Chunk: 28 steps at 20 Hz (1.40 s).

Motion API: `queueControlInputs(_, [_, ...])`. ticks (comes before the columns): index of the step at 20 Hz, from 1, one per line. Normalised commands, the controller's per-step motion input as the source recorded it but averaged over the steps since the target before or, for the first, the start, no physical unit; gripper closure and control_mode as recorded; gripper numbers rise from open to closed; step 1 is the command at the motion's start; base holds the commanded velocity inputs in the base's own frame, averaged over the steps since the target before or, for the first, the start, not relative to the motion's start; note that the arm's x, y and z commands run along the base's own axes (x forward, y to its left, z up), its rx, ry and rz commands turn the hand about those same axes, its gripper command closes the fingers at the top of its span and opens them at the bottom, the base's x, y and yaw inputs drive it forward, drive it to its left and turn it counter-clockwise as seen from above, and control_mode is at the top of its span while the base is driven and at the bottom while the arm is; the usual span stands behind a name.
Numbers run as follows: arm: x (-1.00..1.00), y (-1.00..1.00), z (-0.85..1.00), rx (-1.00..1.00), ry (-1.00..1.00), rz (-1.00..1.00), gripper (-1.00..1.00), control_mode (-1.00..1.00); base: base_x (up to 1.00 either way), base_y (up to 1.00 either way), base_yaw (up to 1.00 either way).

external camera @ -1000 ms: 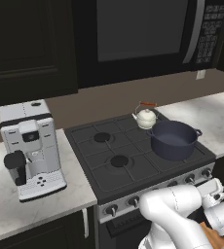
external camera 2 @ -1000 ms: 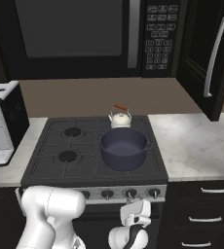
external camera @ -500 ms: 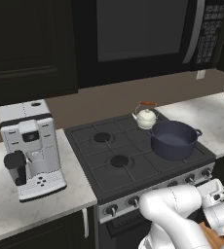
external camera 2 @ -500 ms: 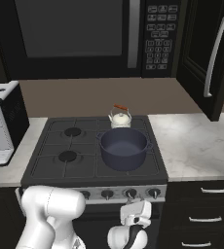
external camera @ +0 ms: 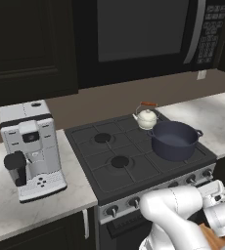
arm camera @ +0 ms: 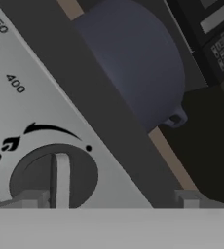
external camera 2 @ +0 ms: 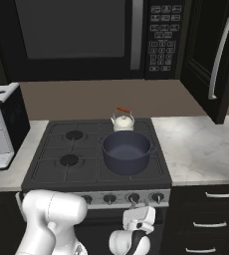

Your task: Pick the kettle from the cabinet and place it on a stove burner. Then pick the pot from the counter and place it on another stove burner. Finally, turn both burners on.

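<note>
On the stove: kettle (external camera 2: 122, 120), pot (external camera 2: 127, 150).

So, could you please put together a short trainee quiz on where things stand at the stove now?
1. True or false: the kettle sits on a rear burner.
2. The pot sits: A) on the counter, B) on the stove's front right burner, C) in the cabinet.
3. Fill in: in the hand view, the open gripper faces a stove ____.

Key: 1 true; 2 B; 3 knob.
</note>
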Motion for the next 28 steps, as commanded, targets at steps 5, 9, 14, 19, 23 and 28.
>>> queueControlInputs(5, [-0.01, -0.46, 0.00, 0.01, 0.00, -0.07, -1.00, -1.00, 0.00, 0.00, 0.00])
queueControlInputs(9, [-0.05, -0.50, -0.01, 0.04, 0.00, -0.07, -1.00, -1.00, 0.00, 0.00, 0.00])
queueControlInputs(14, [-0.06, -0.53, -0.03, 0.05, 0.01, -0.07, -1.00, -1.00, 0.00, 0.00, 0.00])
queueControlInputs(19, [-0.05, -0.54, -0.04, 0.02, 0.01, -0.06, -1.00, -1.00, 0.00, 0.00, 0.00])
queueControlInputs(23, [-0.32, -0.46, -0.08, 0.00, 0.00, -0.02, -1.00, -1.00, 0.00, 0.00, 0.00])
queueControlInputs(28, [-0.29, -0.49, -0.06, 0.02, 0.00, -0.03, -1.00, -1.00, 0.00, 0.00, 0.00])
